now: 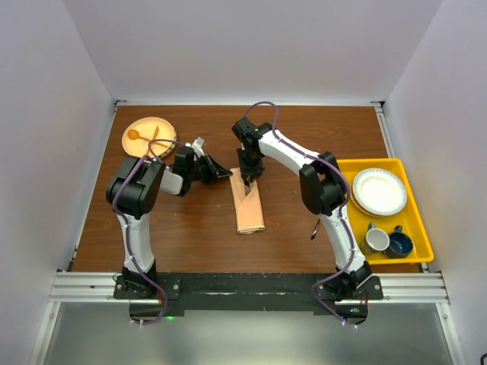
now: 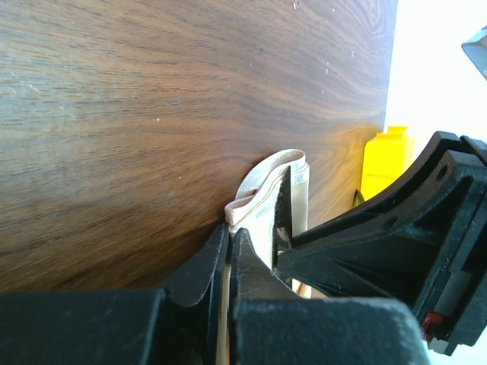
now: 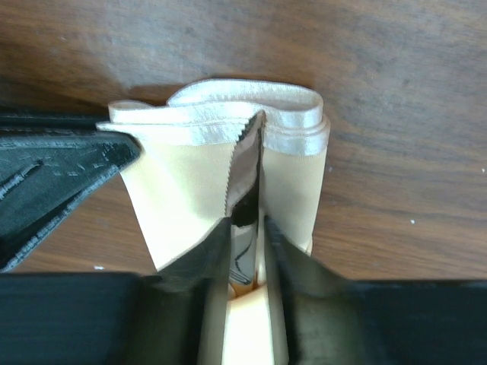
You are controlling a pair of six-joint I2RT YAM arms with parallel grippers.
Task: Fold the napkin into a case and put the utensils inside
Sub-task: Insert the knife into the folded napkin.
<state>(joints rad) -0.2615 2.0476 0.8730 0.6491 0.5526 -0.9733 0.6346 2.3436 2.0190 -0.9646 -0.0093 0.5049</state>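
1. Table (image 1: 190,228).
2. Case (image 1: 249,207): lies flat at centre, running 12 to 6.
3. Left gripper (image 1: 226,174): at the case's 11 o'clock corner, clamped on its top layer.
4. Right gripper (image 1: 249,178): at 12, pinching item 5.
5. Knife (image 3: 247,160) (serrated, I note): blade inside the case mouth.

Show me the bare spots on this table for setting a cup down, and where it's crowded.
Bare wood: the near strip between the left arm and the case; the far right corner, bordered by the right arm and the yellow tray. Crowded: the case's far end, where the left gripper pinches its edge and the right gripper holds a utensil in it.
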